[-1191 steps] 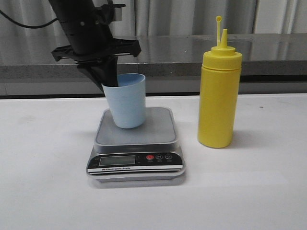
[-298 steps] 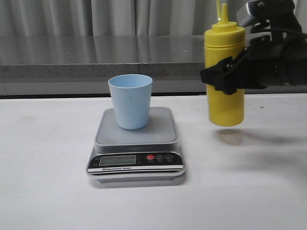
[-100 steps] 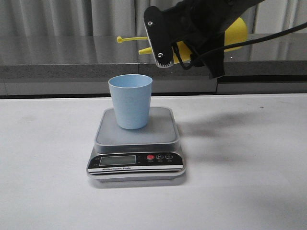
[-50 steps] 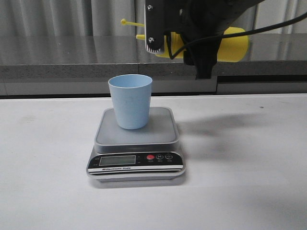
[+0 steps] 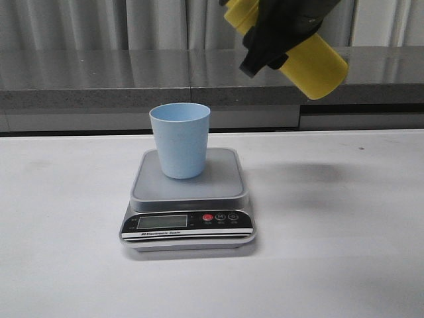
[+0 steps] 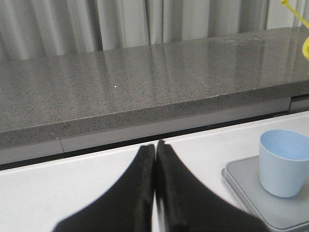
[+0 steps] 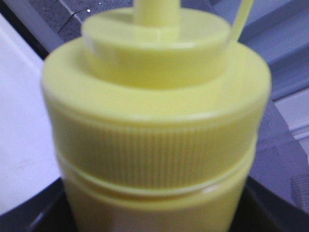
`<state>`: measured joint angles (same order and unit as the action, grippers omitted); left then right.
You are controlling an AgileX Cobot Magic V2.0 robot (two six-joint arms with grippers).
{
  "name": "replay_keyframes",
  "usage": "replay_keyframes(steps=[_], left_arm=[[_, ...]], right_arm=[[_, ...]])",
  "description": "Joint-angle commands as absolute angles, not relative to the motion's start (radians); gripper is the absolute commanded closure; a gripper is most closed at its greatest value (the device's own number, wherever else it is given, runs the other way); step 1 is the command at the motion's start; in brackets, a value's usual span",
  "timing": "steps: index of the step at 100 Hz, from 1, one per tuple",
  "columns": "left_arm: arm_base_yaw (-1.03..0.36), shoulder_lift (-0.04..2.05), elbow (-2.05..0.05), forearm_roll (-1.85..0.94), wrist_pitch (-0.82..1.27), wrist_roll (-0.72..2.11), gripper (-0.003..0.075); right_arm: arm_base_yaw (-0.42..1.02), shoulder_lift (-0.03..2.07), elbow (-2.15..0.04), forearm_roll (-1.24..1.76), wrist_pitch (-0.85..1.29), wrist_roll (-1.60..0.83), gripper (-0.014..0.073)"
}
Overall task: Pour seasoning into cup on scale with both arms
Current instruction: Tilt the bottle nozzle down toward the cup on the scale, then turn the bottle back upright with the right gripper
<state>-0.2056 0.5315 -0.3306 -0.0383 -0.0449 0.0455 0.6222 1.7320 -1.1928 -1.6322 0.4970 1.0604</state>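
So the right gripper (image 5: 278, 33) is clamping around the yellow seasoning bottle (image 5: 317, 66) and holding it up in the air, tilted, with the bottom end pointing down toward the right and the top running out of the front view. It's sitting up above and to the right of the cup (image 5: 180, 139), well clear of it. From the right wrist camera the ribbed collar and cap are filling nearly the whole shot, with the thin tether sticking off to one side.

The pale blue cup is standing upright on the rear-left part of the scale (image 5: 187, 199), which is resting on the white table (image 5: 344, 232).

The left gripper (image 6: 155, 193) is hanging back with its fingers (image 6: 140, 193) pressed together, gripping nothing, and the cup and scale are showing off to one side of its camera.
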Motion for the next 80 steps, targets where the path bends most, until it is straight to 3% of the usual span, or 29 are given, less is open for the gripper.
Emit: replay_keyframes(steps=[1,42,80], left_arm=[[-0.203,0.535,-0.357,-0.044,-0.127,0.042,0.0738],[-0.203,0.535,-0.357,-0.044,-0.127,0.042,0.0738],[-0.203,0.535,-0.357,-0.044,-0.127,0.042,0.0738]], right_arm=[[0.606,1.659,-1.228,-1.659,0.502,1.100,0.0529],[0.473,1.629,-1.221,-1.278,0.379,1.060,0.0529],[0.335,1.601,-1.181,-0.824,-0.041,0.654,0.0529]])
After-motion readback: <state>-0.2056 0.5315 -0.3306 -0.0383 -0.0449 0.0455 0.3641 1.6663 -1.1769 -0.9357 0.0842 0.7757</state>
